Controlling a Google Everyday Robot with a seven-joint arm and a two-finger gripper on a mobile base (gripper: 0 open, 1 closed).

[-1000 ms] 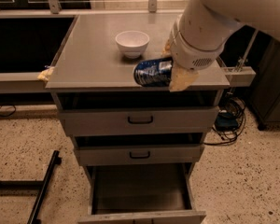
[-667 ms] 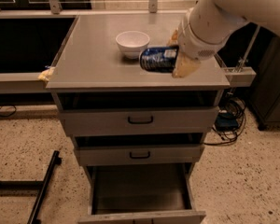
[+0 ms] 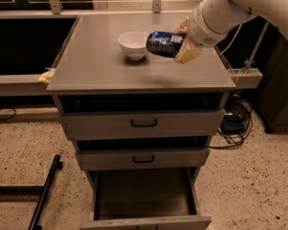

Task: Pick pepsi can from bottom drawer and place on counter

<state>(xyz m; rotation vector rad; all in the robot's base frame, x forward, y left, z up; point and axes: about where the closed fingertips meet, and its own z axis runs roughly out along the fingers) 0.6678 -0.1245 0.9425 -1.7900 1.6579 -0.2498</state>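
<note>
Can (image 3: 163, 43), sideways, pinched in gripper (image 3: 184, 39) above counter (image 3: 110, 71), at bowl's (image 3: 133, 44) 3 o'clock, seemingly not touching down; drawer (image 3: 144, 193) open, empty; left: lower, release.

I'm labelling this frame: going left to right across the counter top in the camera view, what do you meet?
Across the counter: white bowl, pepsi can, hand closed on the can over the counter's right side.

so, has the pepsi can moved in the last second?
Yes. Held by the gripper, the pepsi can went from the front edge of the counter back to beside the white bowl.
</note>
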